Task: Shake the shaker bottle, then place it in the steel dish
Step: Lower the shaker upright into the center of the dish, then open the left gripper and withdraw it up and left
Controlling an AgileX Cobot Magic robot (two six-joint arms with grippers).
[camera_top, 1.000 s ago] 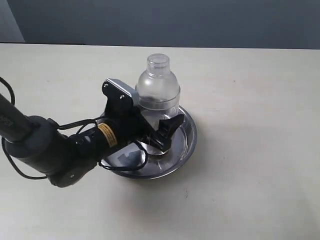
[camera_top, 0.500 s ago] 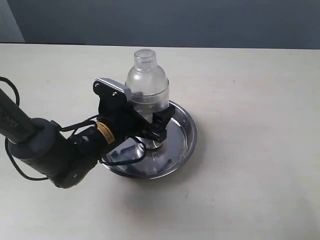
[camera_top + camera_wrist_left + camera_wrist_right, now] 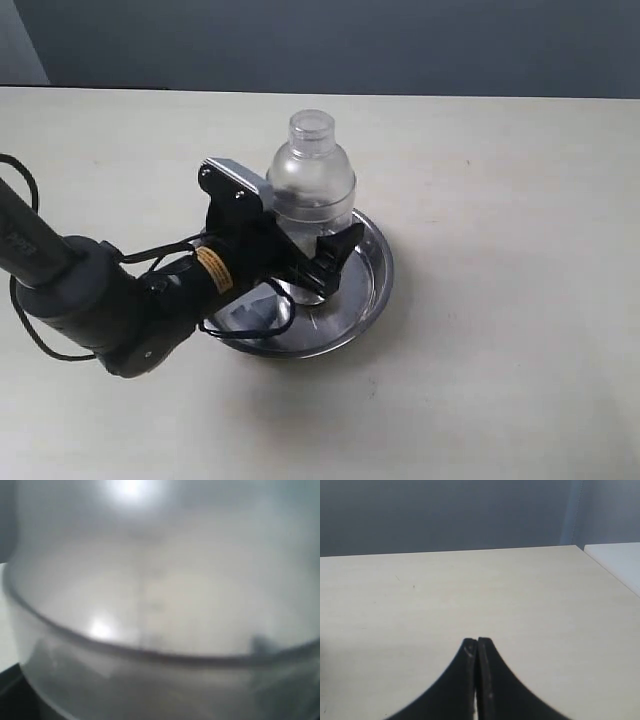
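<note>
Reaching in from about eight o'clock of the round, shallow, shiny stainless-steel dish (image 3: 381,268), the left gripper (image 3: 303,262) had its black fingers spread wide on either side of the clear frosted plastic shaker bottle (image 3: 312,178), with one fingertip showing at the bottle's four o'clock side. Whether they clamped the bottle or only flanked it could not be told. The bottle stood upright, domed top and small round cap uppermost, over the dish's inner area toward twelve o'clock. Its base was hidden behind the gripper, so contact with the dish floor was uncertain. In the left wrist view the frosted wall (image 3: 160,605) filled nearly everything (too blurred to show any contents). The right gripper (image 3: 477,643) hung apart over the bare pale table (image 3: 530,590), fingers pressed together.

The step in hand looked like the placing. The next move probably called for making sure the base sat flat, opening fully, and backing out toward eight o'clock without tipping the bottle.
</note>
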